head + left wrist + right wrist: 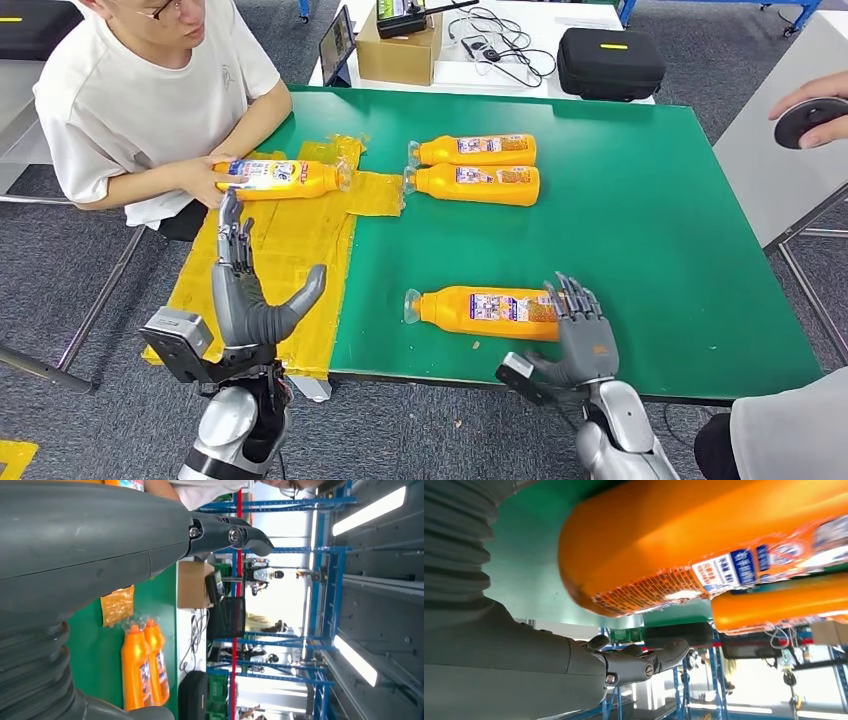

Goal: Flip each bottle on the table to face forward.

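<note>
Right hand [583, 330] spread beside the near bottle [485, 310]; left hand [250, 290] spread, holding nothing.

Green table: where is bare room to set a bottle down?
The table's right half, beyond the paired bottles, is bare, as is the strip between them and the near bottle. The left is crowded: yellow sheet, a person's held bottle.

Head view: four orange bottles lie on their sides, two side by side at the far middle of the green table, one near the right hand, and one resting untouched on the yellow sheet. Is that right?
Not quite. The bottle on the yellow sheet is not untouched: in the head view a person's hand holds it. The far pair and the bottle by the right hand are as stated.
</note>
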You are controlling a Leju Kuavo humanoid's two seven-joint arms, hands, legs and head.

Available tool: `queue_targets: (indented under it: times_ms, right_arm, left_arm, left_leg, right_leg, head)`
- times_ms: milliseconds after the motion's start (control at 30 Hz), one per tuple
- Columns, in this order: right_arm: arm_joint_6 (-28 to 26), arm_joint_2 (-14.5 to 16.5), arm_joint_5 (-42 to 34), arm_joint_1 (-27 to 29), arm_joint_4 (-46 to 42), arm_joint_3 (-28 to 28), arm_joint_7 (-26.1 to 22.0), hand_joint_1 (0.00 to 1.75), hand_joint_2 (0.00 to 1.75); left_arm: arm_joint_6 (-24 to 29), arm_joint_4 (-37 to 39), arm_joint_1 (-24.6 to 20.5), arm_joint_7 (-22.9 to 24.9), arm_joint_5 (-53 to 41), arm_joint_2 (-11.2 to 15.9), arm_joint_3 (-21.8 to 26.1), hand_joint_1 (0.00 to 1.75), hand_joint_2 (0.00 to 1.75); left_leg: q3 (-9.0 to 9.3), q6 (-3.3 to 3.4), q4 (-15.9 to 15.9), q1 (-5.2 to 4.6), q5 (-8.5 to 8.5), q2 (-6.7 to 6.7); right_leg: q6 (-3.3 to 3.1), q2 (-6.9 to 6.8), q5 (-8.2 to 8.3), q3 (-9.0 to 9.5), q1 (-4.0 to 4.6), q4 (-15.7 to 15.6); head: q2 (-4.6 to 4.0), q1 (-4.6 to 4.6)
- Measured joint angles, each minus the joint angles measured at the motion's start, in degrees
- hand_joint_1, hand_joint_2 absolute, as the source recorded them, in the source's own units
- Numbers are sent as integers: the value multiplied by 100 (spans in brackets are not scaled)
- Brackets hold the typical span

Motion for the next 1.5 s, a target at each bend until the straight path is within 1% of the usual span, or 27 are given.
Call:
queue_targets:
  times_ms: [133, 267, 400, 467, 633, 733, 900, 933, 967, 1033, 1067, 1100, 1133, 1267, 1500]
  right_arm:
    - [257, 22, 26, -434, 455, -1, 151, 0, 175]
    - [381, 57, 48, -679, 738, -1, 275, 0, 175]
    - [862, 128, 144, -1032, 1090, 4, 805, 0, 175]
    - [1111, 192, 186, -1281, 1329, 19, 966, 0, 175]
    - [1604, 374, 203, -1853, 1883, 127, 817, 0, 175]
    - [1691, 463, 180, -2032, 2082, 181, 770, 0, 175]
    - [1742, 553, 177, -2174, 2264, 228, 741, 0, 175]
    - [1810, 571, 179, -2208, 2291, 247, 731, 8, 175]
    - [1913, 591, 184, -2252, 2319, 272, 724, 43, 175]
    - [2205, 647, 205, -2368, 2384, 350, 727, 127, 175]
    - [2367, 676, 218, -2428, 2418, 403, 730, 161, 175]
    - [2519, 708, 233, -2487, 2452, 461, 733, 170, 175]
    - [2643, 733, 247, -2540, 2484, 515, 737, 173, 175]
    - [2924, 791, 314, -2703, 2603, 728, 749, 173, 175]
    - [2998, 792, 332, -2823, 2741, 938, 750, 174, 175]
  left_arm:
    - [3, 2, -12, 20, -8, 2, -83, 0, 175]
    - [21, 8, -18, 44, -8, 3, -118, 0, 175]
    - [42, 17, -35, 122, 47, 1, -119, 0, 175]
    - [22, 43, -75, 153, 97, -7, -125, 0, 175]
    - [-103, 182, -246, 151, 245, -47, -218, 0, 175]
    - [-85, 283, -326, 134, 228, -70, -274, 0, 175]
    - [-68, 393, -387, 128, 222, -87, -297, 0, 175]
    - [-64, 416, -405, 126, 222, -87, -308, 0, 175]
    - [-62, 444, -428, 125, 222, -88, -322, 0, 175]
    - [-61, 516, -489, 124, 223, -91, -363, 0, 175]
    - [-61, 557, -520, 124, 227, -96, -382, 0, 175]
    - [-61, 597, -549, 125, 232, -100, -401, 0, 175]
    - [-61, 635, -574, 125, 236, -104, -415, 0, 175]
    - [-64, 776, -642, 130, 275, -108, -460, 0, 175]
    - [-67, 922, -683, 130, 298, -109, -503, 0, 175]
  left_leg:
    - [3, -1, 0, 0, 2, 4]
    - [2, -1, 1, 0, 2, 4]
    - [4, -1, 1, 0, 1, 14]
    - [7, 0, 1, 0, 2, 16]
    - [9, 5, 1, 0, 11, 14]
    - [8, 5, 1, 0, 14, 13]
    - [2, 3, 1, 0, 15, 10]
    - [0, 3, 1, 0, 14, 11]
    - [-1, 3, 1, 0, 14, 12]
    - [-1, 3, 1, 0, 14, 16]
    - [0, 3, 1, -1, 14, 16]
    - [0, 4, 1, -1, 14, 15]
    - [0, 4, 1, -1, 14, 14]
    - [2, 4, 1, 0, 16, 12]
    - [2, 4, 2, -1, 15, 12]
  right_leg:
    - [0, 0, 2, 1, 0, 1]
    - [0, 0, 2, 1, 0, 1]
    - [0, 3, 2, 0, -1, 1]
    - [0, 5, 2, 1, -1, 0]
    - [8, 5, 12, 3, 0, 1]
    - [10, 4, 14, 3, 0, 2]
    - [11, 3, 13, 0, -1, 3]
    - [11, 3, 13, -1, -1, 3]
    - [11, 4, 13, -2, -1, 3]
    - [11, 5, 13, -4, -1, 3]
    - [11, 5, 13, -5, -1, 2]
    - [11, 5, 13, -6, -1, 2]
    - [11, 4, 13, -6, -1, 2]
    - [11, 4, 13, -4, -1, 3]
    - [11, 4, 13, -4, -1, 2]
  head:
    - [0, -1]
    - [0, 0]
    - [0, -1]
    - [0, 0]
    - [0, -1]
    - [0, -1]
    - [0, -1]
    - [0, 0]
    - [0, 0]
    - [0, 1]
    - [0, 1]
    - [0, 1]
    - [0, 1]
    - [0, 0]
    - [0, 0]
